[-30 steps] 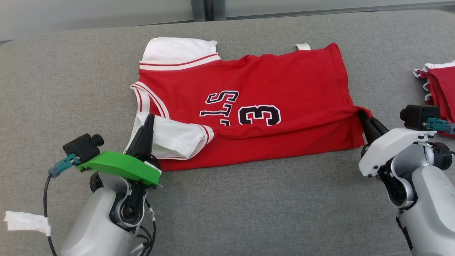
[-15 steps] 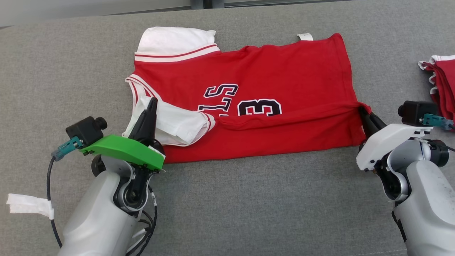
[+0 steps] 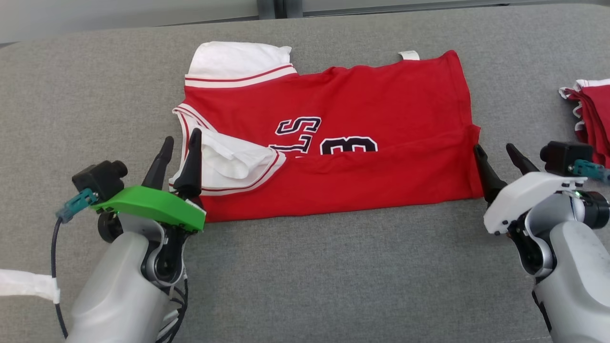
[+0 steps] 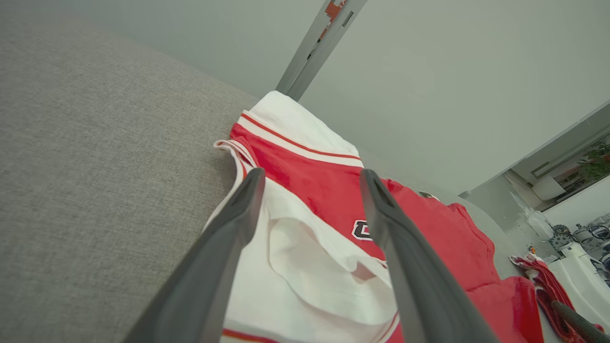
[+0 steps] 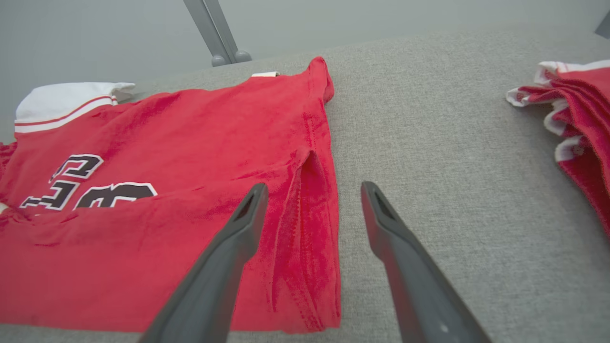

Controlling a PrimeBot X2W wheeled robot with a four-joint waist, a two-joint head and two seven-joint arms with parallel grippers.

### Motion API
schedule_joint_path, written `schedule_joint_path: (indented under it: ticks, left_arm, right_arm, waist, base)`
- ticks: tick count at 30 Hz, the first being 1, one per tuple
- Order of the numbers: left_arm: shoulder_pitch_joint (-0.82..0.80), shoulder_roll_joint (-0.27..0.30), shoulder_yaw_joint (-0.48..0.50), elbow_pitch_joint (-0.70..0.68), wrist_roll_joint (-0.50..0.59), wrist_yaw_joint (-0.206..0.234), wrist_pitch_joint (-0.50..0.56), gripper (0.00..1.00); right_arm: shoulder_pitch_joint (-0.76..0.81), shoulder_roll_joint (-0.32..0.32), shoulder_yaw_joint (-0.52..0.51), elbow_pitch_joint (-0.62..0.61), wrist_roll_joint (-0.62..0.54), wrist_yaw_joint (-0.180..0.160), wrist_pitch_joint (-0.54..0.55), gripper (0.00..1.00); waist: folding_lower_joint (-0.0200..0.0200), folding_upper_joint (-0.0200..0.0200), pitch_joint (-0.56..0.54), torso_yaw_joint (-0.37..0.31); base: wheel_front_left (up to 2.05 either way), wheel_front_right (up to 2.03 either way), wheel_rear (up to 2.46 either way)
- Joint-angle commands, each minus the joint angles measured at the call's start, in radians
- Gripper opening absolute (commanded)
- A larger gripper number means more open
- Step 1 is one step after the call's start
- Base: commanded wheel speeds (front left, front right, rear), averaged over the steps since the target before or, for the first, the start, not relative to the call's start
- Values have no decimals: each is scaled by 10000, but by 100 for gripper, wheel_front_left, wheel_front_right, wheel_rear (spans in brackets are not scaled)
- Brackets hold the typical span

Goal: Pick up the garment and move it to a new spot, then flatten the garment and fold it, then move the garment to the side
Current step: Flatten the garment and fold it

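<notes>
As we look down from the head camera, the red garment [image 3: 362, 105] lies spread on the grey surface [image 3: 333, 267]. Its near part is folded up over the lower half of the black number. A white sleeve [image 3: 228, 162] lies on the fold at the left end, and a small white label [image 3: 409, 55] sticks out at the far edge. Our left hand [image 3: 181, 136] stands at the left end of the garment with its two fingers apart. One finger is in front of the sleeve's edge, the other is over bare surface, and the hand holds nothing. Our right hand [image 3: 493, 147] stands just beside the right edge of the garment, also with the fingers apart and nothing between them. A pile of red and white clothes [image 3: 588, 114] lies well apart at the right border.

From the left wrist, the fingers [image 4: 238, 224] are spread wide. The white sleeve with its red stripe lies below and between them. We cannot tell whether a finger touches the cloth.

From the right wrist, the fingers are spread wide too. The left one in this view is over the red cloth and the other one is over the grey surface. The side hem [image 5: 312, 200] of the garment runs in the gap between them and is not clamped.
</notes>
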Motion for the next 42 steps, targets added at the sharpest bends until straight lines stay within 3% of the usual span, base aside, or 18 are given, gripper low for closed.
schedule_joint_path:
  ticks: [1, 7, 14, 21, 30, 36, 42]
  left_arm:
    - [299, 105, 248, -130, 373, 11, -69, 100]
    - [1429, 209, 913, -745, 2567, 721, -65, 100]
    - [2151, 185, 730, -491, 4208, 1381, -68, 100]
    - [1819, -28, 626, 471, 4666, 1814, -69, 100]
    - [1474, -230, 703, 1351, 4817, 2023, -68, 100]
    - [1290, -367, 752, 1597, 4914, 1936, -50, 100]
    - [1276, -502, 898, 1527, 4963, 1813, -50, 100]
  right_arm:
    - [293, -57, -114, -134, 7, -19, -58, 100]
    - [1211, -41, -679, -755, -328, -17, 81, 100]
    - [1738, 334, -1066, -1237, -1067, -17, 335, 100]
    - [1377, 770, -1214, -999, -2089, -19, 411, 100]
    - [643, 1066, -1226, 74, -2751, -19, 410, 100]
    - [253, 1124, -1239, 659, -2974, -19, 331, 100]
    - [354, 1378, -1494, 224, -3368, -17, 32, 100]
  waist:
    - [0, 0, -114, 90]
    - [0, 0, -264, 201]
    - [0, 0, -275, 179]
    - [0, 0, -190, 96]
    - [0, 0, -66, 118]
    - [0, 0, 53, 265]
    - [0, 0, 121, 344]
  base:
    - [0, 0, 0]
    - [0, 0, 0]
    - [0, 0, 0]
    - [0, 0, 0]
    - [0, 0, 0]
    - [0, 0, 0]
    - [0, 0, 0]
